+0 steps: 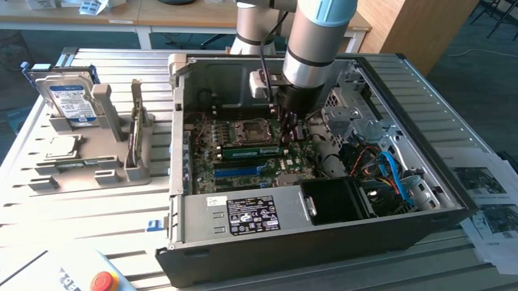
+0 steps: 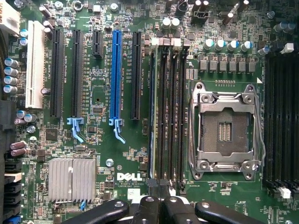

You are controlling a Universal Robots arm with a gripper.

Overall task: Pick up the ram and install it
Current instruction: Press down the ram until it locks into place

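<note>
Black two-finger gripper (image 2: 158, 196) fully closed, nothing held, just over the motherboard. Thin green ram stick (image 2: 154, 112) stands edge-on in the dark slot by the silver CPU socket (image 2: 226, 130), inside the black PC case (image 1: 324, 242).

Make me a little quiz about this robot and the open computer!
1. True or false: the computer case has its side off.
2. What colour is the button in front of the case? A red, B green, C yellow.
3. Fill in: the gripper reaches ___ the case.
Key: 1 true; 2 A; 3 inside.
</note>
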